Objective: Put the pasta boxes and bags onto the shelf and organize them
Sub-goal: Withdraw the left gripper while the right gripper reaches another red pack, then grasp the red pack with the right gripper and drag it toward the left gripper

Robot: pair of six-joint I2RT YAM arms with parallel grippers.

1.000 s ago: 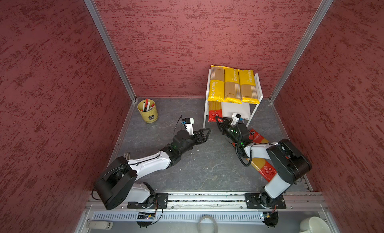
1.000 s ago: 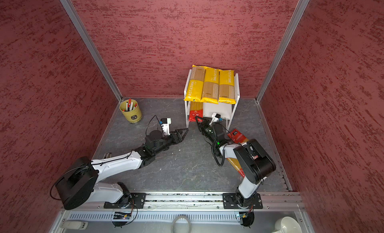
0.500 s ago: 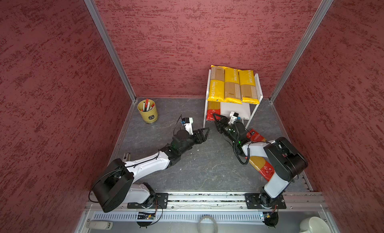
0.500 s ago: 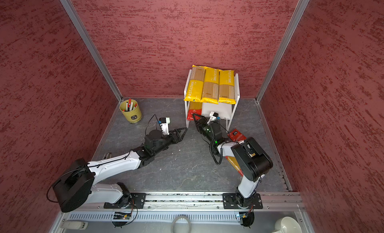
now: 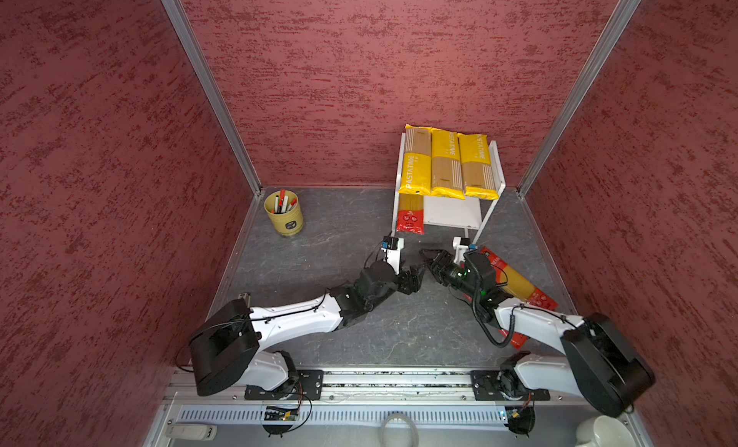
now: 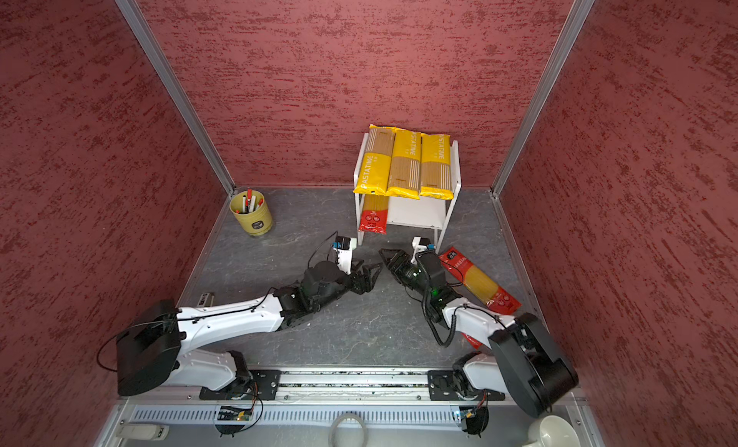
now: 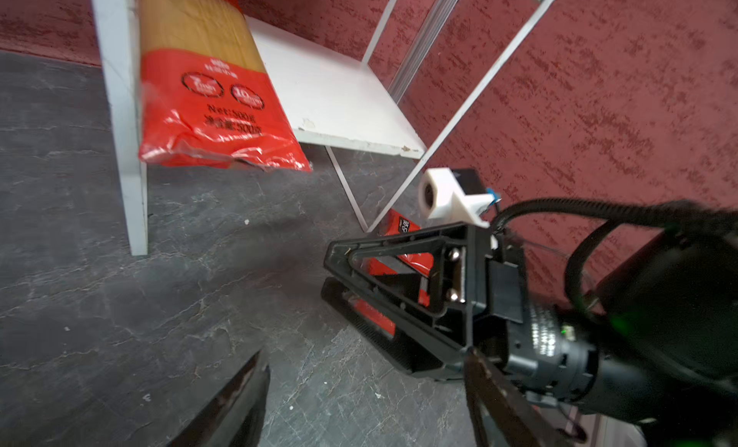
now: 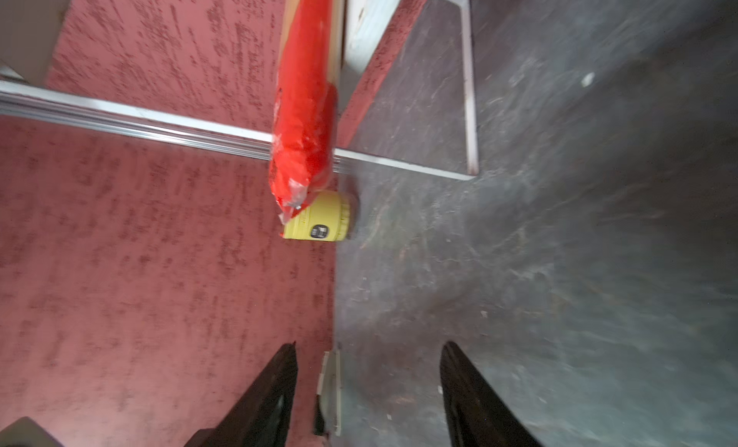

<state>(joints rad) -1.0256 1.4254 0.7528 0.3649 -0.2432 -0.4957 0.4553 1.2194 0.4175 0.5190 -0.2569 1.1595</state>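
The left fingers point(image 7: 235, 409) and right fingers point(image 8: 271, 393) are both spread apart and hold nothing. Three yellow packs point(image 5: 443, 161) lie on top of the shelf point(image 5: 451, 215), one red pack point(image 5: 410, 217) hangs over its lower front edge, and a loose red pack point(image 5: 519, 283) lies near the right edge of the surface point(image 5: 319, 273). A bump from an arm could knock the hanging one off.

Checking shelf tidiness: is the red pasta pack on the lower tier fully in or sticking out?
Sticking out: the red pack overhangs the front edge of the lower board.
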